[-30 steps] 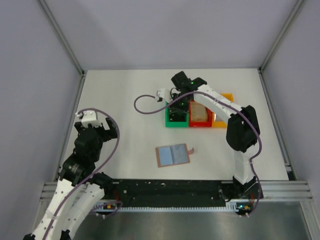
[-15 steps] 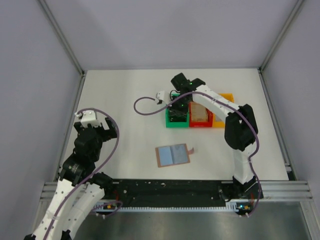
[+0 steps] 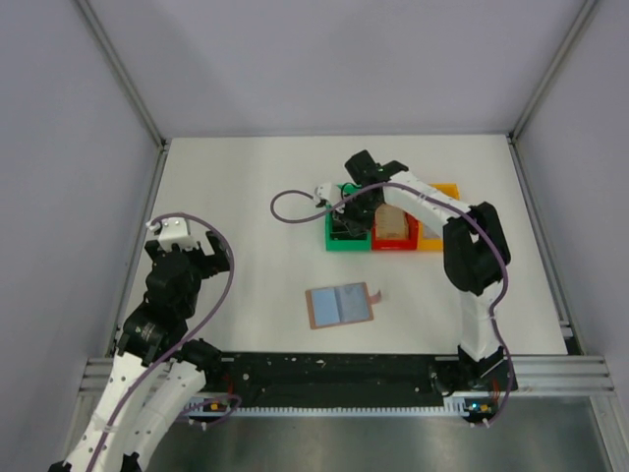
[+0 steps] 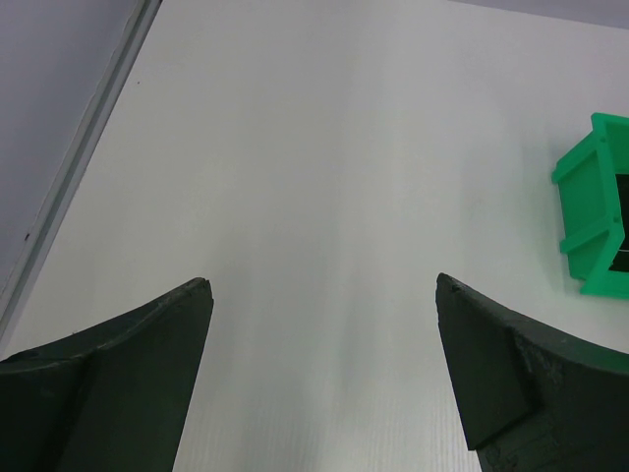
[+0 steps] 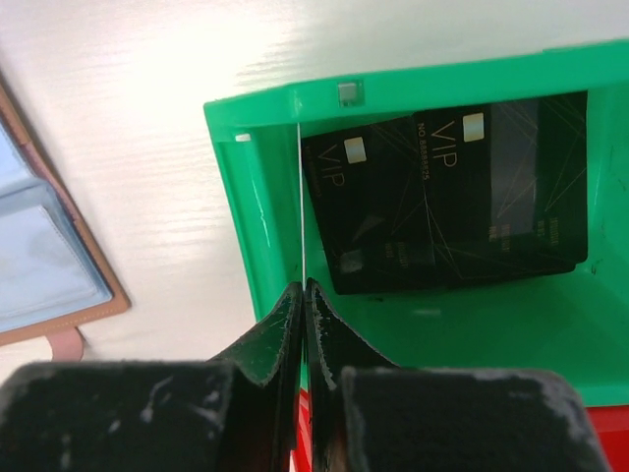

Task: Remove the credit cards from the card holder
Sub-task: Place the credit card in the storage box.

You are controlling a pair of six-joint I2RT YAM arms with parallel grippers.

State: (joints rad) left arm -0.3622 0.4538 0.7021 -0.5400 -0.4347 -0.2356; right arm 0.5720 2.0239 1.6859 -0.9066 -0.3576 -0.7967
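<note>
Lowered slightly, the right gripper (image 5: 303, 295) hangs over the green bin (image 5: 256, 226), its arm stretched far across the table (image 3: 246, 187), clenched on a card (image 5: 300, 197) seen edge-on. Two cards (image 5: 452, 197) lie in the bin. Nearer the bases, the holder (image 3: 340, 306) lies open, and the left gripper (image 4: 324, 295) gapes, arm folded.

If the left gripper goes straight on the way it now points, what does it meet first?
Probably only the table: the left gripper is open and aimed at bare white surface. The green bin lies right of that line. How steeply it points down is unclear.
</note>
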